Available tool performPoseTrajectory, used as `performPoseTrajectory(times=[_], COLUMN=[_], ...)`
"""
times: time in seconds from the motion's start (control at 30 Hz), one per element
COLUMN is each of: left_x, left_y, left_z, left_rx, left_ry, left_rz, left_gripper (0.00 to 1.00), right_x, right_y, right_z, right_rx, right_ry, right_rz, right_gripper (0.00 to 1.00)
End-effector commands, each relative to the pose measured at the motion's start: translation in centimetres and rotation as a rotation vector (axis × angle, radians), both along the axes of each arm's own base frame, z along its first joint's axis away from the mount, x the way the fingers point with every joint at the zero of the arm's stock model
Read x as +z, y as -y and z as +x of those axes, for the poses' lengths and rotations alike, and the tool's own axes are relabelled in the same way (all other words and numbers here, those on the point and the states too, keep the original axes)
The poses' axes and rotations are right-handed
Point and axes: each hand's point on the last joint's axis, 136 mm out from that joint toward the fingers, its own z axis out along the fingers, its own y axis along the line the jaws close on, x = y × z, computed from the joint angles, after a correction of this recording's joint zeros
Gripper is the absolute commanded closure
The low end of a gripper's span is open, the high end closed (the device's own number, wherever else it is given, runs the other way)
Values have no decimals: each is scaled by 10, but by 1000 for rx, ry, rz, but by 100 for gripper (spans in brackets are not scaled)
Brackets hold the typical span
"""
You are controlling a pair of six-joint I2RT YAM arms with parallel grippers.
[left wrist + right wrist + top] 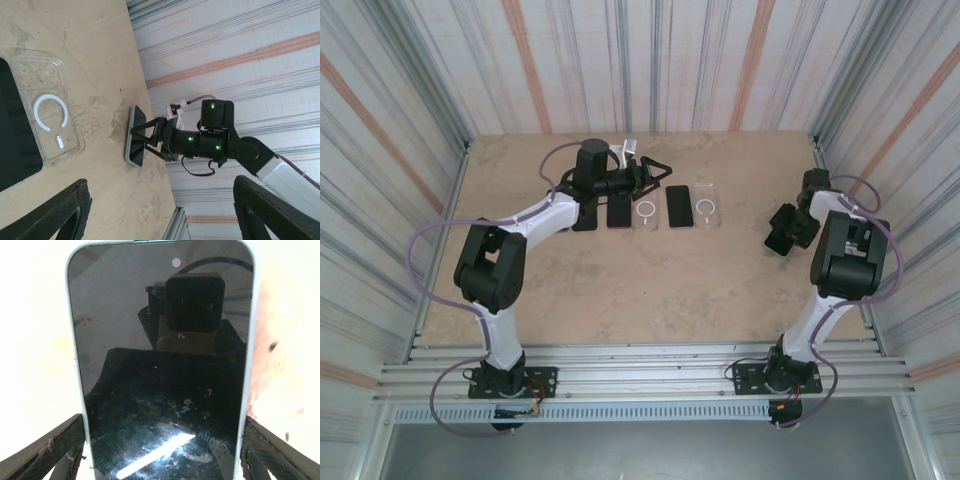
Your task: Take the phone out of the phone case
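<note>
Phone [160,365], in its pale phone case [249,340], sits pinched by the right gripper [161,440]; the left gripper [160,205] is spread wide.

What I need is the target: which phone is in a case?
The phone between the right gripper's fingers, far right; a pale blue case rims it. The other phones look bare beside clear cases.
</note>
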Motion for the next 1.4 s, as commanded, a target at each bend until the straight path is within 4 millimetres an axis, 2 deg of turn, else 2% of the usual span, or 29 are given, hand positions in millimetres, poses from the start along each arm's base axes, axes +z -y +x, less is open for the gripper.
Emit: performPoseTrajectory(times=[0.0,0.2,0.33,0.57,0.67,1.17,1.37], left_x=[17,-4,-7,-1,-2,-3,-3], left_y=[4,18,27,26,26,17,18], left_z=[-10,-15,-20,-24,-25,-20,-19], left_rx=[-33,-65,-85,-83,-85,-89,-93], left_ry=[56,34,22,50,52,58,56], left_rz=[-12,21,12,37,40,17,-2], left_gripper=[23,24,24,24,24,24,24], right_x=[18,35,34,30,27,-9,-19], right_y=[-20,-46,-48,-36,-38,-37,-38], right_z=[-5,-14,-23,-20,-12,-2,-6], right_rx=[88,170,174,94,76,32,30], right_ry=[54,157,107,19,27,-122,-183], right_rz=[31,56,36,-27,-8,-67,-76], right_gripper=[41,42,36,13,6,9,10])
